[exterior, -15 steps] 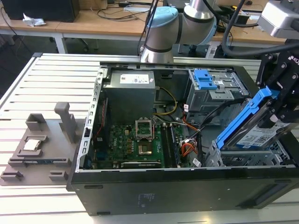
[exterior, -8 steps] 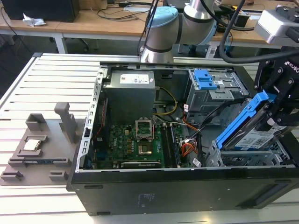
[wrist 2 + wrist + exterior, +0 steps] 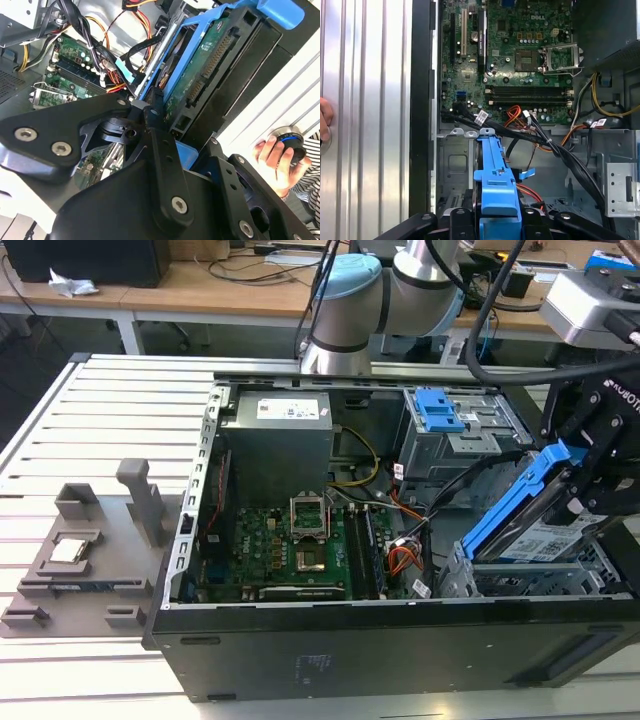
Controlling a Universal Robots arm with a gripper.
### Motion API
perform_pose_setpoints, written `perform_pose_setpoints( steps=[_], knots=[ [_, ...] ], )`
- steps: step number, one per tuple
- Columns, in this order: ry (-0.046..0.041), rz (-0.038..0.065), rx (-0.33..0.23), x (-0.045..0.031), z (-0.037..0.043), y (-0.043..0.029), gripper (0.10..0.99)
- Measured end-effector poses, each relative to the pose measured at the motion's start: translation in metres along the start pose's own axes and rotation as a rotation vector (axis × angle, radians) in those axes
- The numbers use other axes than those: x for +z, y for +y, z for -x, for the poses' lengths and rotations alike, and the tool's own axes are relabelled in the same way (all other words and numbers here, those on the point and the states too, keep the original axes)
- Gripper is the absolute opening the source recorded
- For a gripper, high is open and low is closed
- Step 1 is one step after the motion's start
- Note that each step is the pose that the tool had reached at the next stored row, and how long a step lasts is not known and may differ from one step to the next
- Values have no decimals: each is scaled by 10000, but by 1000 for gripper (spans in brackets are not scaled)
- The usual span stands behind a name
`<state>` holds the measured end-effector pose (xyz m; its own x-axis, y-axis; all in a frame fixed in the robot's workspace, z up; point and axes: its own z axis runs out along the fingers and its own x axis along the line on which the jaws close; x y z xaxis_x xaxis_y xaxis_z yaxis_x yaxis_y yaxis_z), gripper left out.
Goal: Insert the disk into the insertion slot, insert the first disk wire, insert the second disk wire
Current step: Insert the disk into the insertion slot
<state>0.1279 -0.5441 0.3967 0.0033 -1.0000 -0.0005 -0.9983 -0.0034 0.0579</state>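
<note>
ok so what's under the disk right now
The disk hangs tilted over the insertion slot, the silver perforated cage. Part of its wall shows; the bay's inside is hidden by the disk.

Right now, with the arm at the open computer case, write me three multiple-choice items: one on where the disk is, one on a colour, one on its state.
1. Where is the disk?
A. on the grey fixture outside the case
B. over the insertion slot, at the exterior view's right
C. on the motherboard

2. What colour is the disk's carrier?
A. red
B. yellow
C. blue

3. How does the disk sit?
A. tilted, clamped in the gripper
B. flat, fully seated
C. loose on the table

Answers:
1 B: the exterior view shows it above the slot.
2 C: both wrist views show a bright blue frame.
3 A: one end stands raised while the gripper clamps it.
</note>
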Motion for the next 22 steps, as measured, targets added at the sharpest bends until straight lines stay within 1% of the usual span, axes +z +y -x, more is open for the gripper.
perform_pose_setpoints(
  steps=[2, 6, 14, 15, 16, 22],
  knots=[
    [-5, 2, -2, 29, 0, -2, 361],
    [-2, 3, -1, 56, 0, -4, 361],
    [-6, -3, -3, 62, 0, -6, 361],
    [-7, 1, -3, 63, 0, -5, 373],
    [-6, 3, -3, 63, 0, -5, 435],
    [-2, 2, -1, 63, 0, -4, 435]
  ],
)
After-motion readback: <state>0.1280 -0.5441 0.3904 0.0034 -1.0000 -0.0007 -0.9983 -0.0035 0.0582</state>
